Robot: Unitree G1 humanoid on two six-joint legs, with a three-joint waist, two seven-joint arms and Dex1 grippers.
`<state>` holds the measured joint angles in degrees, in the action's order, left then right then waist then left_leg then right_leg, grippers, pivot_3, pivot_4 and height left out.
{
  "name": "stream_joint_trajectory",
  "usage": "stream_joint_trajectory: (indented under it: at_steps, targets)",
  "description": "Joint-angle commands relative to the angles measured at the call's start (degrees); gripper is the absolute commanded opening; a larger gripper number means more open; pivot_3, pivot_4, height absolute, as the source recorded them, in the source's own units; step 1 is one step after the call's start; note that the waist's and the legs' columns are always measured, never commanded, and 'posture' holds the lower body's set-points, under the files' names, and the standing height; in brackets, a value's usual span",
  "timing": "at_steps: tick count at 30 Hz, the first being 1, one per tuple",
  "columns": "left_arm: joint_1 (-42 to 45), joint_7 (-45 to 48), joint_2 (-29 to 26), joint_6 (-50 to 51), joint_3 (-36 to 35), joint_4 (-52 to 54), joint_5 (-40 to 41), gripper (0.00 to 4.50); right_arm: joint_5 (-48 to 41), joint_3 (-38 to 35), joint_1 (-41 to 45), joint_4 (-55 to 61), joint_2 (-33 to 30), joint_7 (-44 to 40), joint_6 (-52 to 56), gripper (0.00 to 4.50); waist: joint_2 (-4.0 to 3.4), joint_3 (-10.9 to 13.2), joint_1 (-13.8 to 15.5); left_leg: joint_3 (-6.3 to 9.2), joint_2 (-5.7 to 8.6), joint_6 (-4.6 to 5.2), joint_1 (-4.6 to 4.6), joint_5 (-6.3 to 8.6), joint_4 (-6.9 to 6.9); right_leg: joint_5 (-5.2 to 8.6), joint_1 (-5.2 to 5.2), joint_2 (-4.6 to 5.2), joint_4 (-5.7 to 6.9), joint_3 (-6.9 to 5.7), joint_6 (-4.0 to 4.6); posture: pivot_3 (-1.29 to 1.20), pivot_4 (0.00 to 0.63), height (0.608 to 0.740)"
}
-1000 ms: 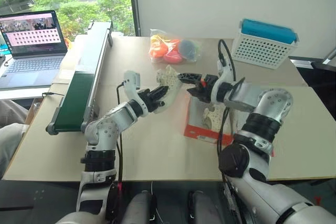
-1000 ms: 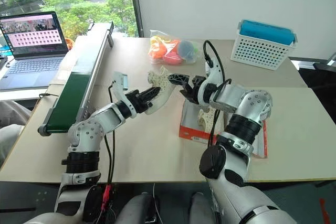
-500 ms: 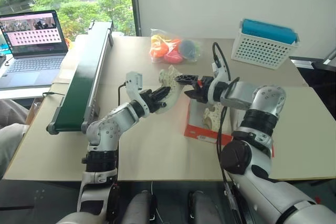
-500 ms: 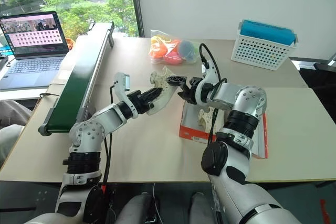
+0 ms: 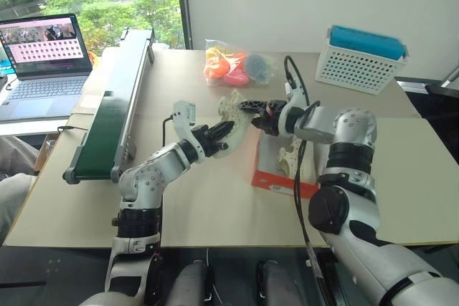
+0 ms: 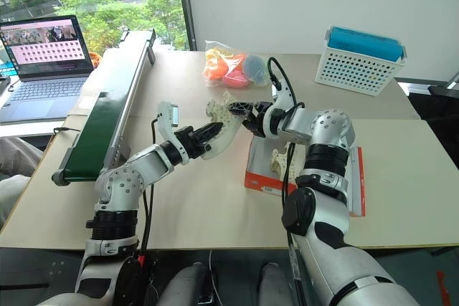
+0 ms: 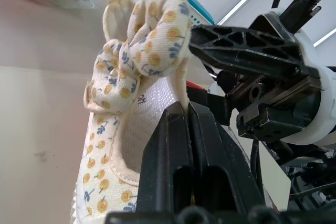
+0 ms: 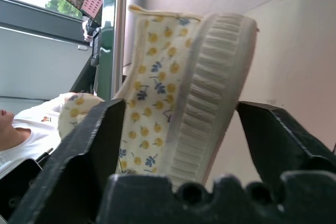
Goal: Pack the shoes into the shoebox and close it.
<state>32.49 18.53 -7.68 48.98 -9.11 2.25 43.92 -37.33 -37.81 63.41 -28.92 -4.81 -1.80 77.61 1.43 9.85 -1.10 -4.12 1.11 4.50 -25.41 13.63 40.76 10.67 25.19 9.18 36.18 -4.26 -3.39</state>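
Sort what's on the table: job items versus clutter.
Job: held shoe, second shoe in the shoebox.
Clutter: bag of colourful items, white basket, laptop, green conveyor.

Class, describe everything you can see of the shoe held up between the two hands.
The shoe is cream fabric printed with small yellow and blue flowers, with a bow, white lining and a ribbed pale sole. It is held above the table, beside the shoebox. The left hand is shut on its rim; the right hand's fingers straddle its sole end.
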Motion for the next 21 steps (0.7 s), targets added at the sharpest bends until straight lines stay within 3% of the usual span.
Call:
stream_joint_trajectory:
  at_steps: [1,3,7,14,20,21]
  targets:
    - [0.6,0.6,0.2,-0.7,0.0,2.7,0.8,0.00,-3.1,-0.5,1.9,2.4,0.2,-0.5,-0.5,2.16,0.00,0.0,0.0,0.00,0.00,0.00,0.00,0.00,0.00,0.00,0.00,0.00,0.00,0.00,0.00,0.00,0.150,0.699]
    - [0.7,0.6,0.3,-0.6,0.0,2.7,0.7,0.00,-3.5,-0.7,2.1,2.8,0.3,-0.7,-0.1,1.57,0.00,0.0,0.0,0.00,0.00,0.00,0.00,0.00,0.00,0.00,0.00,0.00,0.00,0.00,0.00,0.00,0.150,0.699]
    - [0.7,1.0,0.1,-0.8,0.5,2.9,0.4,0.00,-6.5,-1.9,3.5,5.1,1.0,-1.5,0.8,1.57,-0.01,0.0,0.0,0.00,0.00,0.00,-0.02,0.00,0.00,0.00,0.02,0.00,0.00,0.00,0.00,0.00,0.150,0.699]
    - [-0.7,2.2,-0.6,-1.7,2.7,4.3,-1.5,0.00,-9.6,-5.8,5.8,9.0,3.5,4.5,-3.9,1.57,-0.01,0.0,0.0,0.00,-0.01,0.00,-0.05,0.00,0.00,0.00,0.05,-0.01,0.00,0.00,0.00,0.00,0.150,0.699]
    - [-1.5,3.7,-1.0,-3.4,4.1,6.1,-2.5,1.91,-8.3,-4.5,2.7,14.5,3.6,8.6,-8.5,1.46,-0.03,0.0,0.3,0.00,0.01,0.00,-0.08,0.00,0.00,0.00,0.06,0.00,0.00,0.00,0.00,0.00,0.150,0.699]
    - [-1.6,3.9,-1.0,-3.2,3.8,6.5,-1.9,1.91,-7.8,-4.2,1.7,15.6,3.2,9.1,-9.4,1.46,-0.03,0.0,0.3,0.00,0.02,0.00,-0.10,0.00,0.00,0.00,0.07,0.00,-0.01,-0.01,0.00,0.00,0.150,0.699]
